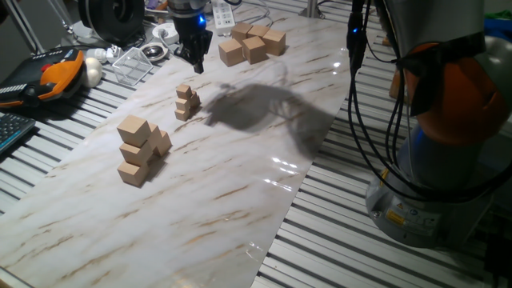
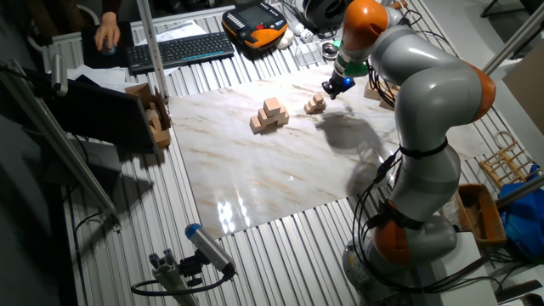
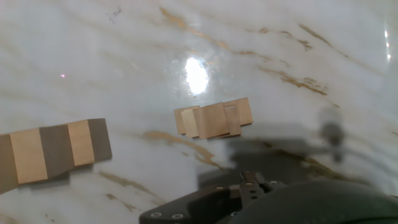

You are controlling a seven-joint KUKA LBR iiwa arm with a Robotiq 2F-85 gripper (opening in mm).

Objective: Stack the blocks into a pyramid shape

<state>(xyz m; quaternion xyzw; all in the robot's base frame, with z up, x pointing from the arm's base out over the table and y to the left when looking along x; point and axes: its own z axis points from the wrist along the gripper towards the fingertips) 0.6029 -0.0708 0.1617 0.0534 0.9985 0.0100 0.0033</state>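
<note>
The blocks (image 1: 186, 102) are tiny tan cubes stacked in a small pyramid on the marble board (image 1: 240, 192), one cube on top. They also show in the other fixed view (image 2: 315, 104), and from above in the hand view (image 3: 213, 118). My gripper (image 1: 194, 60) hangs above and behind the pile, apart from it. It is shut, with nothing between its fingers. In the other fixed view the gripper (image 2: 333, 87) is just right of the pile. The hand view shows only the gripper's dark body at the bottom edge.
A stepped pile of medium tan cubes (image 1: 140, 148) stands near the front left of the board, also in the hand view (image 3: 53, 149). Large tan cubes (image 1: 252, 44) cluster at the far end. A clear plastic box (image 1: 132, 64) and a pendant (image 1: 56, 72) lie beyond the left edge.
</note>
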